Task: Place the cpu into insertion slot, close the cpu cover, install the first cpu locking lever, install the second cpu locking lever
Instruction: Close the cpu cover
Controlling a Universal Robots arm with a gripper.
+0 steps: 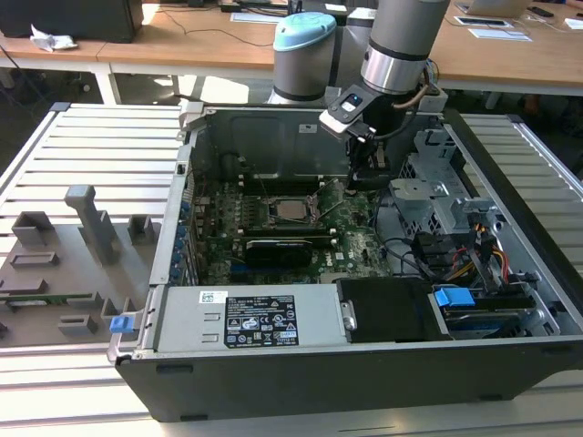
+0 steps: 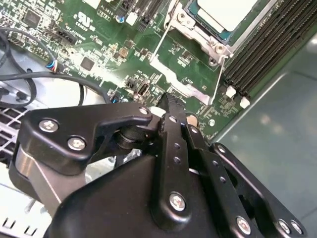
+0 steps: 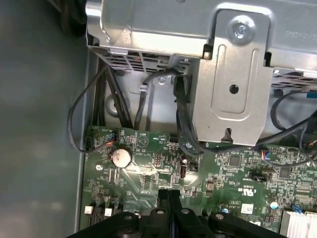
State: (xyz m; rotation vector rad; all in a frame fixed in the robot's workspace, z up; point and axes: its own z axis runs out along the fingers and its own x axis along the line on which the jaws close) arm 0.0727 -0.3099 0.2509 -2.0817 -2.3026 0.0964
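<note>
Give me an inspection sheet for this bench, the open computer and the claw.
Surface: slatted metal table, bearing an open computer case.
Job's things: cpu seated inside a grey metal frame on the green board; lever state cannot be told.
Clutter: grey plastic fixtures on the table, at the exterior view's left.
Grippers: claw shut, nothing held, tips low over the board near the cpu.
Cables: black cables along the case wall; coloured wires by the drive bays.
Surroundings: wooden desks beyond the table.
</note>
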